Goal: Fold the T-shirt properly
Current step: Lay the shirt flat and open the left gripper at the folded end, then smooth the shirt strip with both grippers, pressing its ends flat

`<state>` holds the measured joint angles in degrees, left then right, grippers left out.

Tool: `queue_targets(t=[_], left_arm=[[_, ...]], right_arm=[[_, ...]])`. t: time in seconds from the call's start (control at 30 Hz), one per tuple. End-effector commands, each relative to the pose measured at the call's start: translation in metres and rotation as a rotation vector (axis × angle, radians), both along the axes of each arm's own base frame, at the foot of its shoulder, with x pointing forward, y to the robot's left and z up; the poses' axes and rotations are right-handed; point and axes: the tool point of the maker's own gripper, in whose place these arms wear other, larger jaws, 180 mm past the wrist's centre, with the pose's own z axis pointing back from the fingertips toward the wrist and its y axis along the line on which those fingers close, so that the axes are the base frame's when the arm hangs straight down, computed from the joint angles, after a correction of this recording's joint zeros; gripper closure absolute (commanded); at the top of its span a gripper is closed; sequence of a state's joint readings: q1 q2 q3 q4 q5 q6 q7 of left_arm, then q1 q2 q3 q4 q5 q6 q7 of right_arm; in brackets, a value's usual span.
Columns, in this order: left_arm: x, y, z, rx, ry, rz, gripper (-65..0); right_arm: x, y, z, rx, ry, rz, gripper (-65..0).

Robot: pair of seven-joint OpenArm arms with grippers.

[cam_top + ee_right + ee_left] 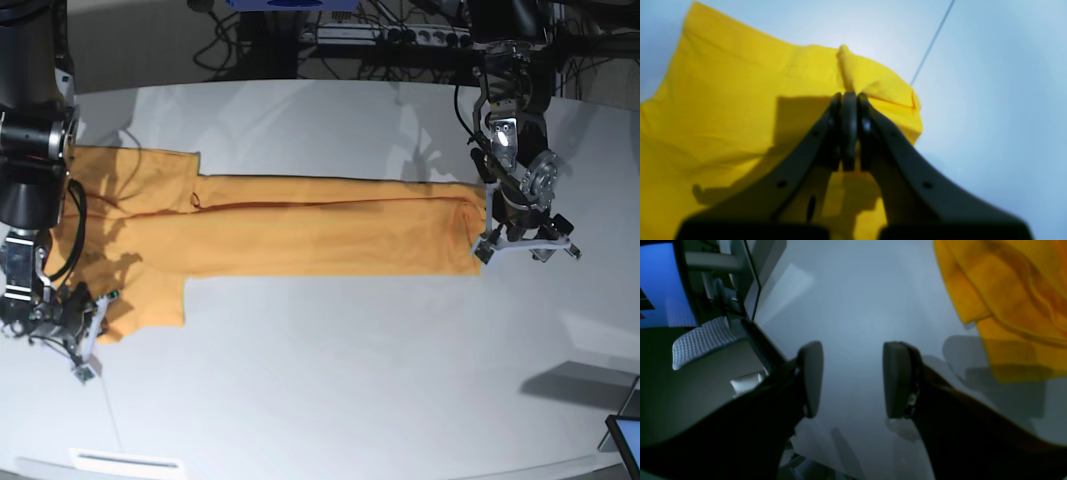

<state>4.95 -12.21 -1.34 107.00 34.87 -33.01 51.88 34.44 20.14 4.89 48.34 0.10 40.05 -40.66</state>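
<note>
Two grippers: right gripper [849, 100] clamped on T-shirt [330, 235] sleeve at near left, left gripper [852, 378] spread apart over white table [380, 370].

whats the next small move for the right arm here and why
Probably lift and carry the pinched sleeve inward over the body. The right gripper is shut on the T-shirt at that corner, while the left gripper hangs open over bare table.
</note>
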Motion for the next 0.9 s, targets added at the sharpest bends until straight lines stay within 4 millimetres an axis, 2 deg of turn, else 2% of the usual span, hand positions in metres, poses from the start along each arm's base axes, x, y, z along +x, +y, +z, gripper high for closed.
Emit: queue_targets(t=[0.0,0.13,0.37,0.53,0.67,0.87], left_arm=[[0.006,0.004,0.013,0.023,-0.039,0.004,-28.9],[0.006,0.004,0.013,0.023,-0.039,0.004,-28.9],[0.007,0.004,0.013,0.022,-0.04,0.003,-28.9],[0.007,0.003,0.013,0.02,-0.041,0.001,-28.9],[0.008,0.003,0.013,0.019,-0.042,0.0,-28.9],[0.011,0.004,0.008,0.014,-0.03,0.004,-28.9]], right_arm=[[0.016,-0.009,0.028,-0.014,-0.069,-0.008,-0.1],[0.011,-0.011,0.033,-0.054,-0.061,-0.002,0.0],[-0.01,-0.012,0.033,-0.13,-0.057,0.02,0.0],[-0.02,-0.032,0.045,-0.146,-0.062,-0.054,0.0],[-0.029,-0.038,0.051,-0.186,-0.055,-0.065,0.0],[-0.049,-0.033,0.055,-0.252,-0.048,-0.051,0.0]])
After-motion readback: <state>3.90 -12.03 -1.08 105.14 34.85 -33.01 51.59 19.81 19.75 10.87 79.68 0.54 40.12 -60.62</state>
